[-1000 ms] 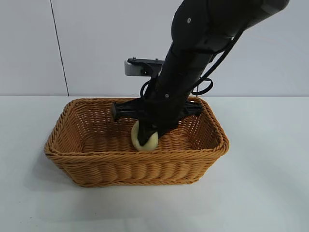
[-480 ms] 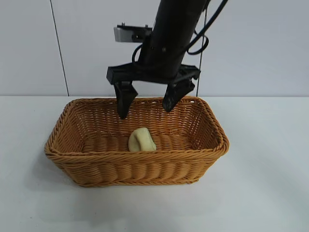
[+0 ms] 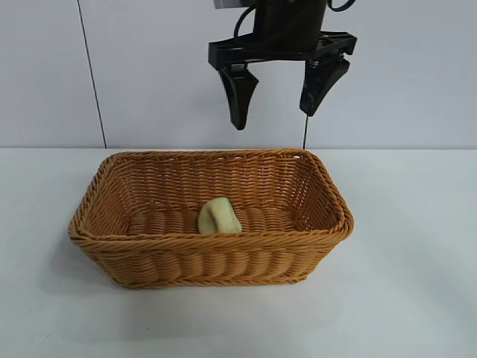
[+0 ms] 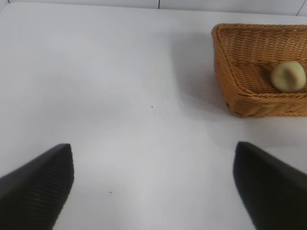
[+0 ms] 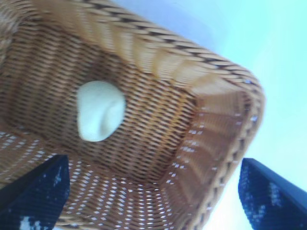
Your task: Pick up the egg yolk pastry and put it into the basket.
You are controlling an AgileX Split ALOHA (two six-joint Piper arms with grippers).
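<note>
The white surface (image 3: 417,298) is partly taken up by the basket (image 3: 212,261), which is sat pretty much dead centre in the exterior view, long side running from 9 to 3 o'clock. Above its back rim, at about 12 o'clock, the right hand (image 3: 274,93) is hung in the air with its fingers spread wide and nothing gripped between them. It is pointed steeply down, and no contact with the wicker is seen.

The left hand (image 4: 153,187) is parked off to the side over bare surface, also wide open and empty, with the basket seen well away from it at roughly 2 o'clock in its own view.

The egg yolk pastry (image 3: 219,216) is found on the basket floor, near the front wall, resting on the weave. From the right hand it lies down and toward 7 o'clock, well apart. So the drop looks done; probably only a clear pull-away is needed, and the right arm is by far the nearer one.
</note>
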